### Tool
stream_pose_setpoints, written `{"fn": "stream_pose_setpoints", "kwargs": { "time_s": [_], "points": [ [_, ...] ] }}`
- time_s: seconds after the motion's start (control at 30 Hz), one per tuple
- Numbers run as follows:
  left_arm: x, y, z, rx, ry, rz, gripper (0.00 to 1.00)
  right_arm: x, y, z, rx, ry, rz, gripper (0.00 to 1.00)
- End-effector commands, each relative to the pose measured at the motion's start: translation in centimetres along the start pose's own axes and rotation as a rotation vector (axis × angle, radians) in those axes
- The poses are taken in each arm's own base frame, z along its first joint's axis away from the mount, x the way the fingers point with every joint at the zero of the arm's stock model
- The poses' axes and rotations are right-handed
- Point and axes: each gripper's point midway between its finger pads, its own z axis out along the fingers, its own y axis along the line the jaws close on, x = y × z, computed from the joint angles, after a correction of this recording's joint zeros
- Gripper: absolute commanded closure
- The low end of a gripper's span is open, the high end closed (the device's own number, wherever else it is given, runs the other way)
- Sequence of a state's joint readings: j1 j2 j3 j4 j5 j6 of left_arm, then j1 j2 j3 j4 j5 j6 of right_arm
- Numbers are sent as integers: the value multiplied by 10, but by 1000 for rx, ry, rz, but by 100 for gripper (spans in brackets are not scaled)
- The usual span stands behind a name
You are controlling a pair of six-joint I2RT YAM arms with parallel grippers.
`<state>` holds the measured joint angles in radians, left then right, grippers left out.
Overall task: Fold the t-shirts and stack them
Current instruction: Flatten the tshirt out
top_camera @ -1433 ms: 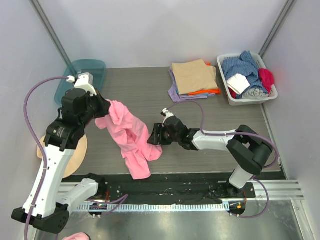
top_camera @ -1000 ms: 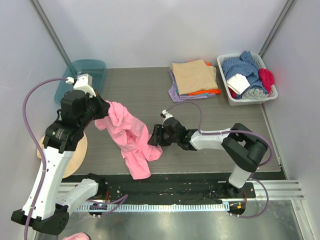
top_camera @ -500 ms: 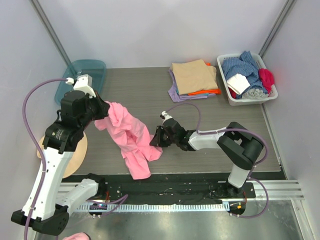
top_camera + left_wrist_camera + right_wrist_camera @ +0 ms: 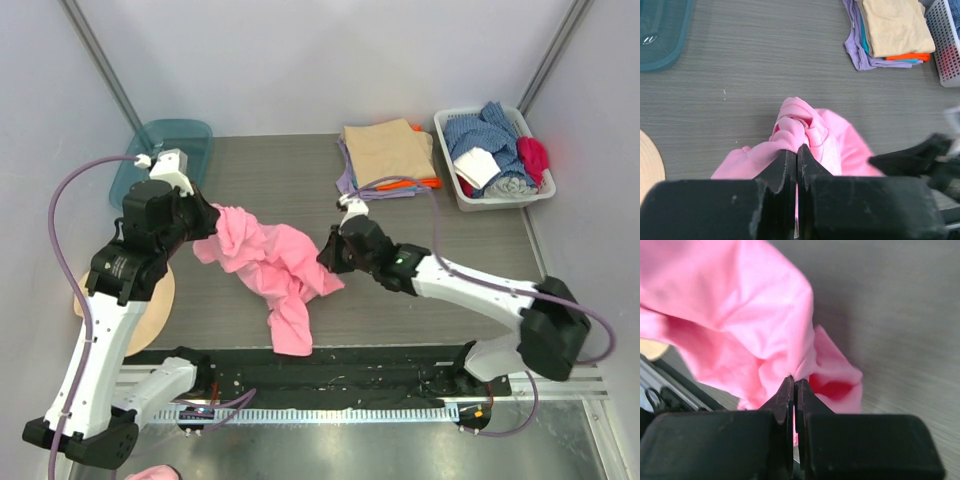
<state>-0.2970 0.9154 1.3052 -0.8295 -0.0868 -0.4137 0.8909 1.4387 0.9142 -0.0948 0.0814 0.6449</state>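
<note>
1. The grey wood-grain table [image 4: 270, 170] carries most things in view.
2. The pink t-shirt [image 4: 275, 265] is unfolded and rumpled near the middle of the table. It is bunched between the two grippers, and one loose end trails toward the near edge.
3. The stack of folded t-shirts [image 4: 388, 155] sits at the far right of the table, well apart from the pink one. A tan shirt lies on top, with orange and lilac edges showing beneath it.
4. A white basket [image 4: 505, 203] stands just beside that stack on its right, heaped with blue, white and red cloth.
5. A teal tub [image 4: 170, 140] rests at the far left corner.
6. A round tan cap [image 4: 160, 300] lies flat at the left, partly hidden under the left arm.
7. The left gripper [image 4: 796, 150] has its fingers pinched together on a gathered fold at the shirt's left end.
8. The right gripper [image 4: 793, 382] is likewise clamped narrow on a pink fold at the shirt's right side.
</note>
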Motion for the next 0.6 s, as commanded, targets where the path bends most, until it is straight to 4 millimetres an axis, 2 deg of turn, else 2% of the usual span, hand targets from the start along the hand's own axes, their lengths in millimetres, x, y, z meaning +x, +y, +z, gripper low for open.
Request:
{"fn": "stream_pose_setpoints", "kwargs": {
  "time_s": [0.0, 0.07, 0.1, 0.17, 0.2, 0.27, 0.4, 0.57],
  "points": [
    [-26, -21, -3, 94, -54, 47, 100, -73, -6, -68, 149, -194, -103, 99],
    [-29, -32, -1, 149, -45, 64, 100, -92, -3, -92, 161, -252, -103, 99],
    [-30, -35, 0, 161, -43, 69, 100, -94, -11, -101, 206, -257, -105, 99],
    [-33, -41, 3, 183, -37, 76, 100, -108, -12, -124, 222, -311, -90, 99],
    [-34, -41, 3, 186, -37, 82, 100, -110, -21, -132, 269, -326, -86, 99],
    [-38, -43, 5, 187, -38, 89, 100, -122, -24, -156, 279, -384, -61, 99],
    [-51, -41, 2, 162, -65, 116, 100, -132, -47, -194, 397, -454, -51, 99],
    [-69, -31, -12, 98, -110, 160, 100, -137, -58, -225, 456, -482, -57, 99]
  ]
}}
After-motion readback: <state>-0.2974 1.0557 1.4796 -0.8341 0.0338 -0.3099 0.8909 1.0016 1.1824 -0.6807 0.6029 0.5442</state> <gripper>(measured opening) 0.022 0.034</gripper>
